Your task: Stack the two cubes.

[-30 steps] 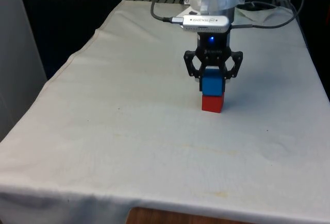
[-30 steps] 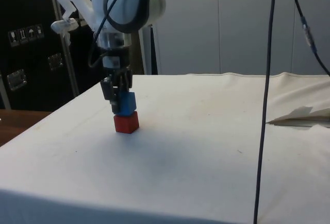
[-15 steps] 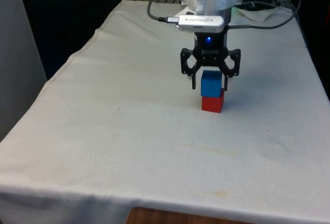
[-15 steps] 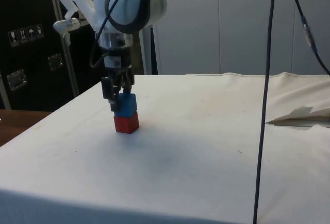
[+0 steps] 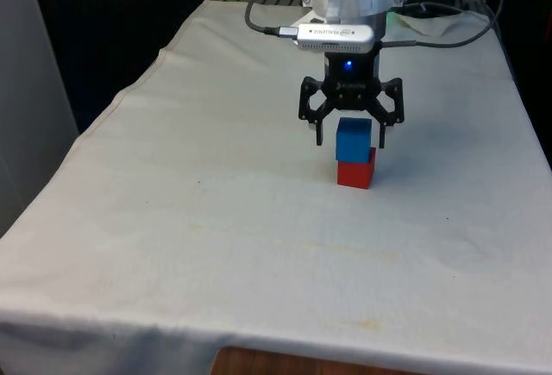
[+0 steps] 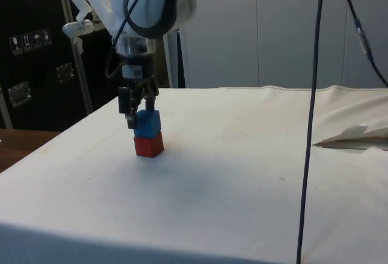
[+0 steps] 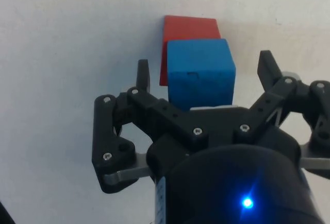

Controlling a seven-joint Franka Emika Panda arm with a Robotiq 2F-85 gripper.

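We see the gripper [image 5: 349,140] with its fingers spread apart, one on each side of the blue cube [image 5: 354,140] and touching neither face, as the wrist view [image 7: 204,69] confirms. The blue cube [image 7: 200,71] sits between and just below the fingertips, resting squarely on the red cube [image 5: 354,173]. Directly beneath the claw, the stack stands on the white cloth [image 5: 216,211].
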